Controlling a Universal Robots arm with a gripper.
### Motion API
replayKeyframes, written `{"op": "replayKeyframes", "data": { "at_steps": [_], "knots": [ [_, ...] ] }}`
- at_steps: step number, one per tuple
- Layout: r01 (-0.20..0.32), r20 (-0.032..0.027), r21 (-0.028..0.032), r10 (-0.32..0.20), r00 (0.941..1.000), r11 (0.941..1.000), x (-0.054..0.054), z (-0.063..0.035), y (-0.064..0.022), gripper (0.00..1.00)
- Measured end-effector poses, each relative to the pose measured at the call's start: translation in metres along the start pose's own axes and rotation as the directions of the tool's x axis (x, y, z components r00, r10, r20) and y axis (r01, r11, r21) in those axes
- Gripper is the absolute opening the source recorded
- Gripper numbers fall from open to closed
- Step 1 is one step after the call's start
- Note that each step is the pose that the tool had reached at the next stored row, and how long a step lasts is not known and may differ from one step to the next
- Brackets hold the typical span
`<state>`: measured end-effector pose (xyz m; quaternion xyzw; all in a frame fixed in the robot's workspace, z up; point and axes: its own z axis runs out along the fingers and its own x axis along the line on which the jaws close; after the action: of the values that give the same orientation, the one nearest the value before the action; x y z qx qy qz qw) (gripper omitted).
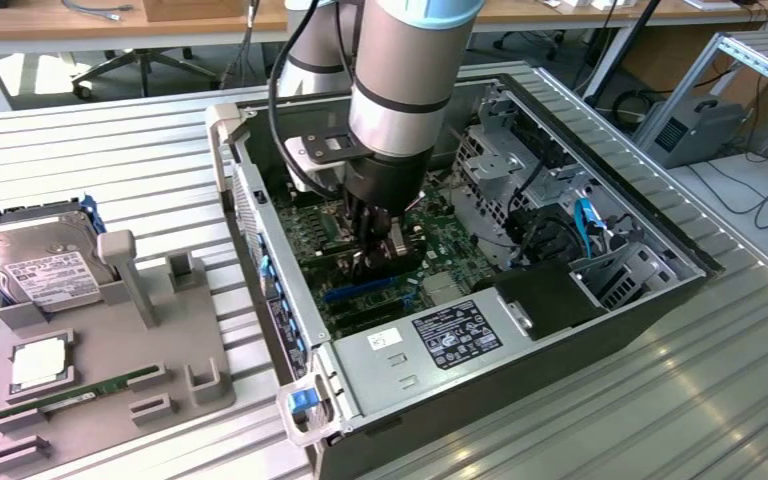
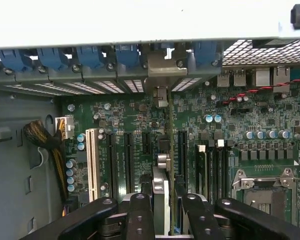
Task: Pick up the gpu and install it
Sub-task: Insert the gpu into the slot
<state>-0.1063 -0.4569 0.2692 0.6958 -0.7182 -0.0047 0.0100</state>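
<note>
- Presently, the arm is seen lowered into the open computer case (image 1: 624,215), which lies on its side on the slatted table (image 1: 117,160).
- The gripper (image 1: 373,252) is found inside the case, just above the motherboard (image 2: 225,125) — its fingers (image 2: 140,215) partly closed on the gpu (image 2: 161,200).
- The gpu is held edge-on between the fingers, its silver bracket (image 2: 162,67) reaching to the rear slot openings; whether it is fully seated cannot be told.
- On the grey holder (image 1: 104,390) at the exterior view's left, a hard drive (image 1: 37,265), a processor (image 1: 40,365) and a RAM stick (image 1: 77,395) are noted — well apart from the case.
</note>
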Motion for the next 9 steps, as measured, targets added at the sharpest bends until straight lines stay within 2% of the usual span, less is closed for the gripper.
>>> {"op": "replayKeyframes", "data": {
  "at_steps": [9],
  "knots": [
    [-0.02,-0.0014,-0.0002,0.02,0.9998,0.9998,-0.0008,0.0017,0.0,0.27]
  ]
}}
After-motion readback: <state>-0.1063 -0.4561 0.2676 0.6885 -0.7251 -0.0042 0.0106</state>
